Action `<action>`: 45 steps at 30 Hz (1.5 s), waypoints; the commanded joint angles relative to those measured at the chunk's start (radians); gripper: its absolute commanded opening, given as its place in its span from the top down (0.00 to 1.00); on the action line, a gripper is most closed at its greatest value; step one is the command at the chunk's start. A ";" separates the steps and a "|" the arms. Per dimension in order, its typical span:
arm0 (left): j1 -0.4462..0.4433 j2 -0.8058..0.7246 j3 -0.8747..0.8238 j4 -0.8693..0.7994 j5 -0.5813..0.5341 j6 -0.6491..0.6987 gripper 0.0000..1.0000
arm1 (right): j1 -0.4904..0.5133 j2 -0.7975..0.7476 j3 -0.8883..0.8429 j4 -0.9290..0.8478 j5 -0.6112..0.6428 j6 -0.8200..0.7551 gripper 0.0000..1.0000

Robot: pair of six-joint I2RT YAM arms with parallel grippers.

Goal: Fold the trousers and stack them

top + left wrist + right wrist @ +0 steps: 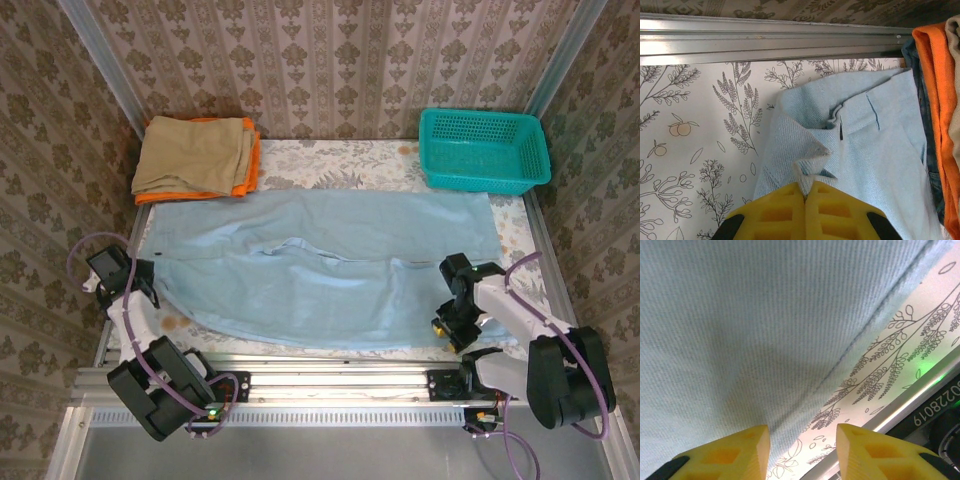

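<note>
The trousers (330,265) lie spread across the table (515,228). The left wrist view shows the left gripper (805,196) with its 2 fingers pinching a trouser corner. The right wrist view shows the right gripper (802,442) spread over the near edge of the trousers.

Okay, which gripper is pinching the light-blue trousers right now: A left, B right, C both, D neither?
A: the left gripper is shut on a fold of the trousers, while the right gripper stands open above their edge.
</note>
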 commanded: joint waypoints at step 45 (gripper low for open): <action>-0.024 0.002 0.054 0.024 0.057 -0.032 1.00 | 0.500 -0.053 -0.177 0.285 0.112 0.553 0.82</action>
